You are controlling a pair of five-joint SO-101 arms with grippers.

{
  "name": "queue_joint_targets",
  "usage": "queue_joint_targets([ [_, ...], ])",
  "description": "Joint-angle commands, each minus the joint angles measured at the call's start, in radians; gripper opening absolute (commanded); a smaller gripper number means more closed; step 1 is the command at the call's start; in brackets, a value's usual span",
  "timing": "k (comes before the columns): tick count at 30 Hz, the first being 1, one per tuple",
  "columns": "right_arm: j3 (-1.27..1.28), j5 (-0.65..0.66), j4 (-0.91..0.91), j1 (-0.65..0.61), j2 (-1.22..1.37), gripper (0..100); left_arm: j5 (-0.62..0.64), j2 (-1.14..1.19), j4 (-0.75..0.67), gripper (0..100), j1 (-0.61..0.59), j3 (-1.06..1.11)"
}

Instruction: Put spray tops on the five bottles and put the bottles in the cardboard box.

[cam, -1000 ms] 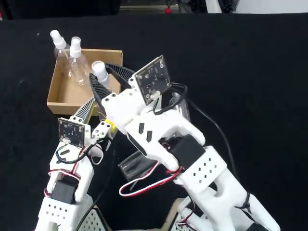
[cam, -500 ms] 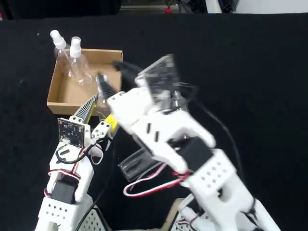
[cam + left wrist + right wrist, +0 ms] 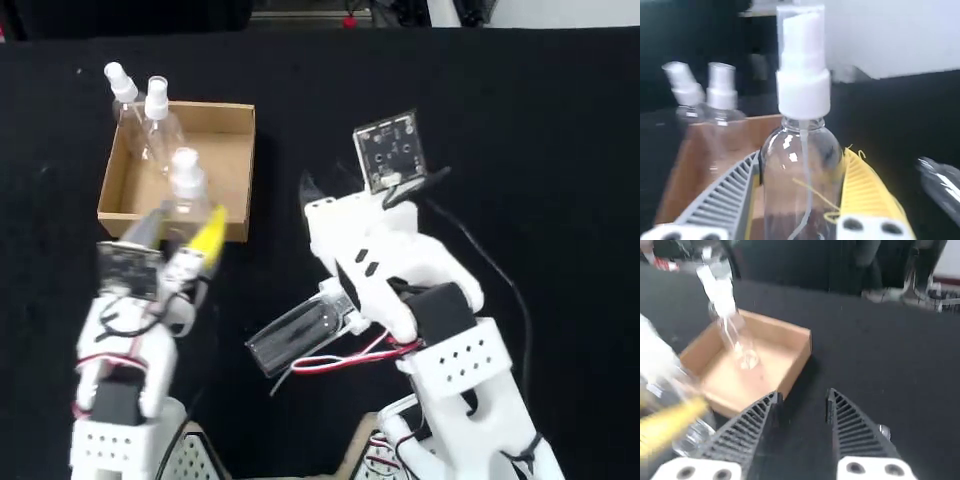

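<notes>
My left gripper [image 3: 180,228] is shut on a clear bottle [image 3: 187,205] that stands upright with a white spray top [image 3: 185,165], just in front of the cardboard box [image 3: 230,120]. In the left wrist view the bottle [image 3: 802,170] sits between the grey finger [image 3: 725,200] and the yellow finger [image 3: 865,195]. Two capped bottles [image 3: 140,110] lean in the box's far left corner. My right gripper [image 3: 802,396] is open and holds nothing, to the right of the box [image 3: 765,365]. Another clear bottle [image 3: 295,335] lies on the table under the right arm.
The black table [image 3: 520,150] stretches open to the right and behind the box. The right arm's body [image 3: 400,290] stands over the lying bottle. White arm bases [image 3: 115,440] line the near edge.
My right gripper has let go of the spray top and drawn back to the right of the box. The left arm has shifted slightly left with the bottle still in it.
</notes>
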Motion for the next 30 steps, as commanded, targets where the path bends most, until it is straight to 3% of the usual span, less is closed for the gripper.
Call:
queue_joint_targets([
  [1, 0.047, 0.0, -0.009, 0.003, -0.033, 14.1, -0.02, -0.012, 0.16, 11, -0.265, -0.205],
  [5, 0.166, 0.0, -0.12, -0.046, -0.033, 14.1, -0.021, -0.012, 0.12, 11, -0.533, -0.189],
  [11, 0.343, 0.0, -0.304, -0.112, -0.033, 14.1, -0.021, -0.012, -0.138, 11, -0.786, -0.067],
  [19, 0.472, 0.0, -0.394, -0.17, -0.033, 14.1, -0.084, -0.003, -0.43, 11, -0.862, 0.136],
  [25, 0.481, 0.0, -0.4, -0.17, -0.033, 14.1, -0.098, 0.121, -0.485, 11, -0.868, 0.022],
  [30, 0.483, 0.0, -0.396, -0.17, -0.028, 14.1, -0.098, 0.397, -0.535, 11, -0.871, -0.18],
])
